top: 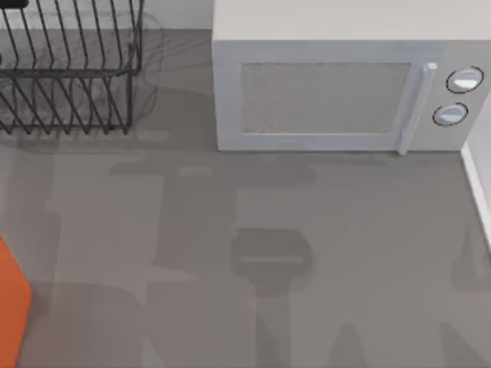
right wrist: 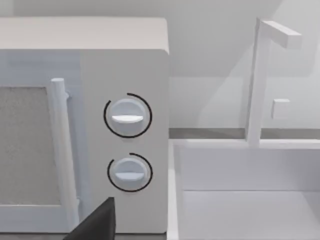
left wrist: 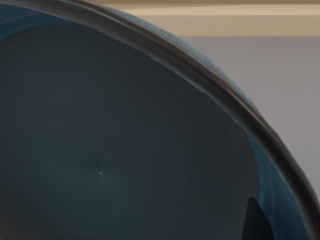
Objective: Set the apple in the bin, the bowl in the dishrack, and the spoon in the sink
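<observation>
The teal-blue bowl (left wrist: 125, 140) with its brown rim sits right up against the left wrist camera. My left gripper (left wrist: 256, 222) is shut on the bowl, and one dark finger reaches inside the bowl by the rim. The black wire dishrack (top: 69, 73) stands at the table's back left. The orange bin (top: 11, 307) pokes in at the left edge. The white sink (right wrist: 240, 200) with its faucet (right wrist: 260, 80) lies right of the microwave, and its rim (top: 479, 192) runs along the table's right edge. My right gripper (right wrist: 97, 222) hovers facing the microwave and the sink. The apple and the spoon are out of view.
A white microwave (top: 337, 77) with two round knobs (right wrist: 127, 116) stands at the back centre-right, between the dishrack and the sink. Arm shadows fall across the grey tabletop (top: 253, 230) in front of it.
</observation>
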Robot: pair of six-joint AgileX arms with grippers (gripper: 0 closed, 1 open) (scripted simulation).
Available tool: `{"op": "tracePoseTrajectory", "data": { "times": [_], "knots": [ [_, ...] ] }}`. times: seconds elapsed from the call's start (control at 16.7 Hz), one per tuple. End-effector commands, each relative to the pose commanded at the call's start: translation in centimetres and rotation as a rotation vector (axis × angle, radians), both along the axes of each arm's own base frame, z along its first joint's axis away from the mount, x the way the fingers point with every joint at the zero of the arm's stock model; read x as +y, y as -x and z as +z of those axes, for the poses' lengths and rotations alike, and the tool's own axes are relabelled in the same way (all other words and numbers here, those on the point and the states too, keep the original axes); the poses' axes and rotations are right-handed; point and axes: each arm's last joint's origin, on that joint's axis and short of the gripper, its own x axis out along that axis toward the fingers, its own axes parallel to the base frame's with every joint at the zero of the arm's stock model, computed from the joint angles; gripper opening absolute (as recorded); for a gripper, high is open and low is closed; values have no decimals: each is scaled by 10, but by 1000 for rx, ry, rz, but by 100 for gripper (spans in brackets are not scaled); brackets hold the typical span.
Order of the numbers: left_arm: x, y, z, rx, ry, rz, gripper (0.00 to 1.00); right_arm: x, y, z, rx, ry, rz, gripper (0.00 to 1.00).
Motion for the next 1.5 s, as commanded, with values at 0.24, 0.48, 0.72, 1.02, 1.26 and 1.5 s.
{"op": "tracePoseTrajectory", "data": {
  "times": [0.24,0.48,0.72,1.02,1.26,1.5],
  "knots": [
    [-4,-3,-19,15,0,0,0,0,0,0,0,0,0,100],
    [-4,-3,-19,15,0,0,8,0,0,0,0,0,0,100],
    [-4,-3,-19,15,0,0,38,0,0,0,0,0,0,100],
    [-4,-3,-19,15,0,0,75,0,0,0,0,0,0,100],
    [-4,-3,-19,15,0,0,100,0,0,0,0,0,0,100],
    [-4,-3,-19,15,0,0,100,0,0,0,0,0,0,100]
  ]
}}
